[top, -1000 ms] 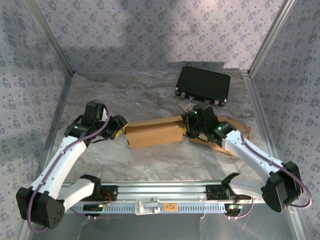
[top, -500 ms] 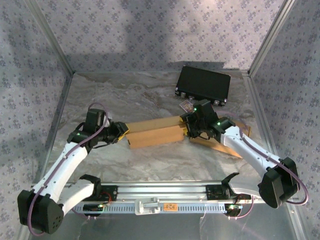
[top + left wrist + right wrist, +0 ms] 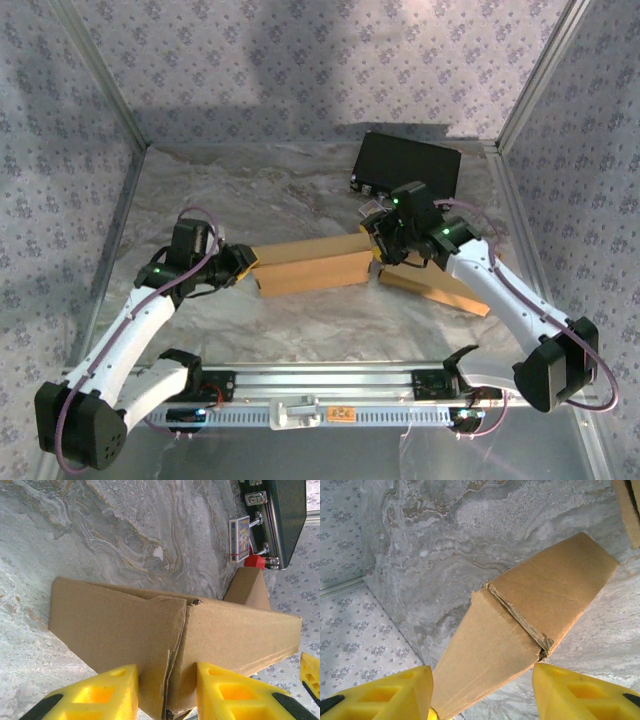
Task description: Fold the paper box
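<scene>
- Overhead, the long cardboard box (image 3: 310,266) lies across the middle of the marble-patterned table (image 3: 300,195), running left to right with its right end slightly higher in the frame; an arm stands at each end.
- The left gripper (image 3: 245,262) meets the box's left end; its wrist camera gives the detail the overhead view lacks: both yellow fingers (image 3: 107,692) press on the cardboard from either side, clamping the end where a ragged flap edge overlaps the wall.
- The right gripper (image 3: 376,248) sits at the box's right end; from its wrist camera the jaws stand wide on either side of a torn seam, one pad against the cardboard, the other just beside the frayed corner; whether they pinch I cannot tell.
- A black case (image 3: 408,168) lies at the upper right; the left wrist view resolves its metal latches, a small printed card (image 3: 240,536) and a small red object (image 3: 254,561) beside it.
- A second cardboard piece (image 3: 440,290) lies at right, under the right arm.
</scene>
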Controlling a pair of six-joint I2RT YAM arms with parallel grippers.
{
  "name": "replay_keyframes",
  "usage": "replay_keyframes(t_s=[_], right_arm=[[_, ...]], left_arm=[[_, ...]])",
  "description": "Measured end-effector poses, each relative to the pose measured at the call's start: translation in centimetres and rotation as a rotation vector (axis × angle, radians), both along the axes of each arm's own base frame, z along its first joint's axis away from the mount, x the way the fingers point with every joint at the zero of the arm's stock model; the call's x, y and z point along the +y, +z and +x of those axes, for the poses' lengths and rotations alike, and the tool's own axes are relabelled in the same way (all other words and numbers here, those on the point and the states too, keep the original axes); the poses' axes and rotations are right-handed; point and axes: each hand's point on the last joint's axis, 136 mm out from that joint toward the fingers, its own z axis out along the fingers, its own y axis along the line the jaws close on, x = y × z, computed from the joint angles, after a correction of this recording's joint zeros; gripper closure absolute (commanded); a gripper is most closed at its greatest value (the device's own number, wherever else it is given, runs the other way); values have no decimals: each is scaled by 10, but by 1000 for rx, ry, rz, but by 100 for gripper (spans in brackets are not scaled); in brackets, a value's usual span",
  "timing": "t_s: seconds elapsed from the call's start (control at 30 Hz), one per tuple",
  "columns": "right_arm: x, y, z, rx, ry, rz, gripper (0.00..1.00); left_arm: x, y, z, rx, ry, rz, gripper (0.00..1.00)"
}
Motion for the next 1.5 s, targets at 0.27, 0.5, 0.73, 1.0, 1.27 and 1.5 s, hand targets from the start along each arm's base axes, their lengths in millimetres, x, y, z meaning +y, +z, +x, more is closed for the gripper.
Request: replay_keyframes(t_s=[0.27,0.5,0.73,1.0,1.27,1.5], right_arm=[[-5,-40,-15,105,-3,-31,51],[-7,-39,-16,75,56,-35,56],[-14,-42,-42,24,230,-52,57],[-17,-94,-95,159,430,-65,57],[-12,-136,-111,321,490,-82,59],[-5,-66,-54,16,520,-182,1]], left_arm=[[0,0,0,-7,-9,6,67],[-3,2,-3,-48,-43,41,66],[-11,4,-24,-140,-129,110,66],[8,-50,-70,-91,-134,193,67],[27,-96,-82,52,-70,279,65],[20,-38,-47,-46,-48,286,29]])
